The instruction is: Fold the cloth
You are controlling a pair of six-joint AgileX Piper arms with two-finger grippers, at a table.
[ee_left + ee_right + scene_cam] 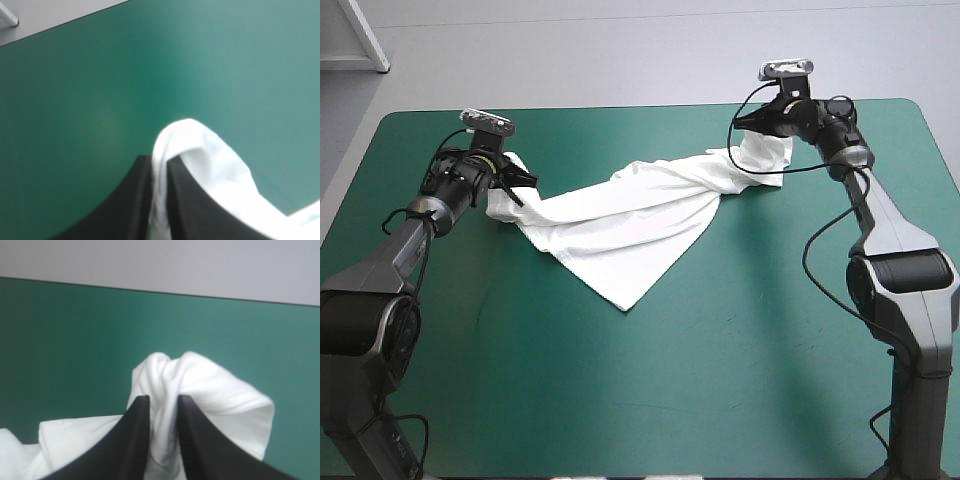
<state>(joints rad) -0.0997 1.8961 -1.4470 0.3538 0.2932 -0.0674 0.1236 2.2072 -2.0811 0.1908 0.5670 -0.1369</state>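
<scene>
The white T-shirt (620, 215) lies between both arms across the far half of the teal-green table, its middle spread to a point toward the near side. My left gripper (516, 178) is shut on the T-shirt at its left end; white cloth (200, 160) bulges out between and past the black fingers (135, 200). My right gripper (752, 120) is shut on the T-shirt at its right end near the far edge, where a bunched fold (200, 385) rises between the fingers (125, 445).
The table's far edge (640, 108) runs close behind both grippers. A white object's corner (360, 45) lies on the floor beyond the far left corner. Bare teal-green cover (650, 390) fills the near half.
</scene>
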